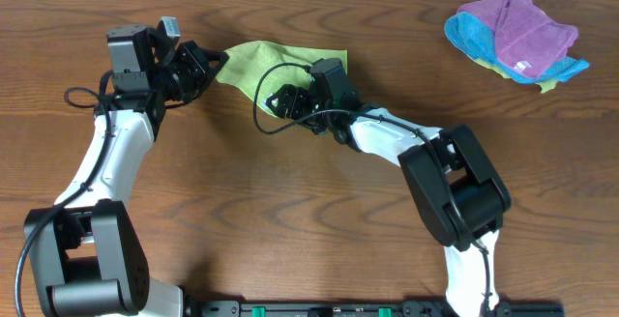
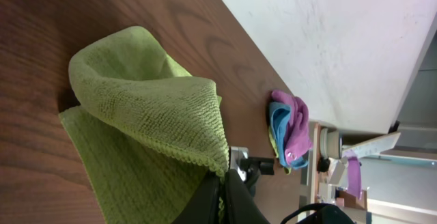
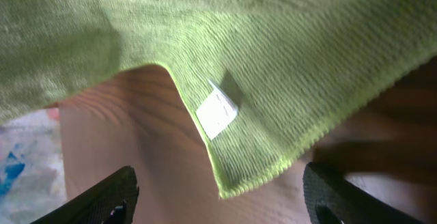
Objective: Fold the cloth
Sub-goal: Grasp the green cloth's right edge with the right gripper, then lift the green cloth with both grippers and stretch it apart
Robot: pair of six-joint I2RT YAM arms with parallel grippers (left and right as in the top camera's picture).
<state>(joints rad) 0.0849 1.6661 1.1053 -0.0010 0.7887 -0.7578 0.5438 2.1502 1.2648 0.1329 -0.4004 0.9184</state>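
The right claw (image 3: 220, 186) stands wide, its dark fingers (image 3: 102, 200) either side of a corner of the lime-green cloth (image 3: 273, 53). A small white label (image 3: 217, 113) sits at the hem there, too blurred to read. The left claw (image 2: 220, 183) is pinched tight on another edge, lifting a fold over the rest of the cloth, which lies on the wooden surface (image 1: 290, 220) between the arms, well apart from the purple cloth (image 1: 527, 22) and blue cloth (image 1: 474, 37) piled at the far right.
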